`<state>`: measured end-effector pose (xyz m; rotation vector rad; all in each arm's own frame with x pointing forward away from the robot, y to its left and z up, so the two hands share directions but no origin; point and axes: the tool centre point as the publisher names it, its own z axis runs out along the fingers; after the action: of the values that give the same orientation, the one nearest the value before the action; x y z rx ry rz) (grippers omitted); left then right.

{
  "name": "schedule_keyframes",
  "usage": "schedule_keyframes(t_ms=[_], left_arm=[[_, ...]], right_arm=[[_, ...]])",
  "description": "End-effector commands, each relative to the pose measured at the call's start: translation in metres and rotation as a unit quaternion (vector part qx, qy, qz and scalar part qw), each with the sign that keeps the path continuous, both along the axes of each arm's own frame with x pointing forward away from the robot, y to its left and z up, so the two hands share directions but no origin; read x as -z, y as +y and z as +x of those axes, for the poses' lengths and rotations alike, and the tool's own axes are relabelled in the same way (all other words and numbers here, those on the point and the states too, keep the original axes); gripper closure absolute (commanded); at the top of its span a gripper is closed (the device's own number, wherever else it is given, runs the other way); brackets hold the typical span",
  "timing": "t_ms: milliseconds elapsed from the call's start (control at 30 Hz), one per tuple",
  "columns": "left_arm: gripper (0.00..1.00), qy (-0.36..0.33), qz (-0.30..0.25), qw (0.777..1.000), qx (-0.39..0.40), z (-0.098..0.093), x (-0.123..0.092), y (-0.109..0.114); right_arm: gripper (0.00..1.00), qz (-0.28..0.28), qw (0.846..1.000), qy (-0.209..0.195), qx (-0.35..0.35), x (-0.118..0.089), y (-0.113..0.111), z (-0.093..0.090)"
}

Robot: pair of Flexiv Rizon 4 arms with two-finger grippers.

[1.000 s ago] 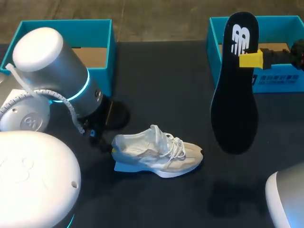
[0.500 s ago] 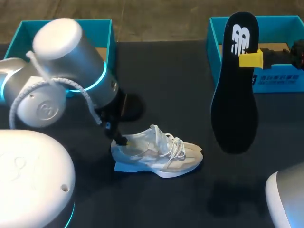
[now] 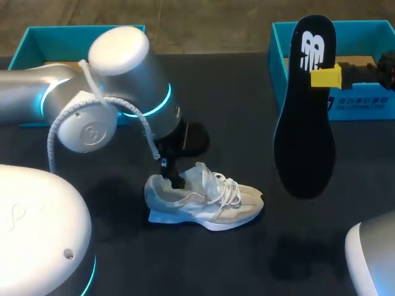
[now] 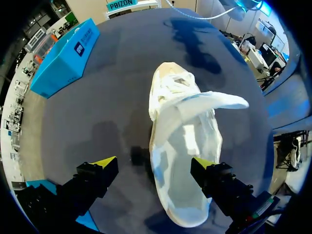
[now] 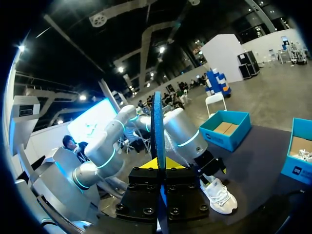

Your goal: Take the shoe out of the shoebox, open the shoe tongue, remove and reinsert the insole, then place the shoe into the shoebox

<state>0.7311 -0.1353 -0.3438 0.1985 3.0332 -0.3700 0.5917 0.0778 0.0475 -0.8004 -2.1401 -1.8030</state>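
Right gripper (image 5: pixel 159 165) pinching flat insole (image 3: pixel 305 142), laced shoe (image 3: pixel 203 200)

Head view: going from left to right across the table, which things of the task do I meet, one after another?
Left shoebox → shoe → insole, held upright off the table by the right gripper.
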Motion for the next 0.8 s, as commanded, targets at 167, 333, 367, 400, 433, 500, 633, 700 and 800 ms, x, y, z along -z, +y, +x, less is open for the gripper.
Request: schedule_keyframes(t_ms=[167,333,367,400,433,500,633,700,800], left_arm=[[0.00,0.011,0.007,1.000,-0.004,0.005,0.024,-0.014],[0.00,0.014,0.008,1.000,-0.009,0.006,0.027,-0.016],[0.00,0.014,0.009,1.000,-0.011,0.007,0.028,-0.016],[0.02,0.015,0.010,1.000,-0.013,0.007,0.029,-0.016],[0.05,0.016,0.010,1.000,-0.014,0.008,0.030,-0.017],[0.06,0.018,0.012,1.000,-0.016,0.008,0.032,-0.017],[0.16,0.020,0.016,0.999,-0.022,0.011,0.037,-0.018],[0.38,0.021,0.018,0.999,-0.024,0.011,0.038,-0.018],[0.92,0.021,0.020,0.999,-0.030,0.012,0.039,-0.016]], right_arm=[[1.00,-0.003,1.000,0.002,-0.003,-0.002,0.002,0.004],[1.00,-0.003,1.000,0.002,-0.003,-0.002,0.002,0.004],[1.00,-0.003,1.000,0.002,-0.003,-0.002,0.002,0.004],[1.00,-0.003,1.000,0.002,-0.003,-0.002,0.002,0.004],[1.00,-0.003,1.000,0.002,-0.003,-0.002,0.002,0.004],[1.00,-0.003,1.000,0.002,-0.003,-0.002,0.002,0.004],[1.00,-0.003,1.000,0.002,-0.003,-0.002,0.002,0.004],[1.00,-0.003,1.000,0.002,-0.003,-0.002,0.002,0.004],[1.00,-0.003,1.000,0.002,-0.003,-0.002,0.002,0.004]])
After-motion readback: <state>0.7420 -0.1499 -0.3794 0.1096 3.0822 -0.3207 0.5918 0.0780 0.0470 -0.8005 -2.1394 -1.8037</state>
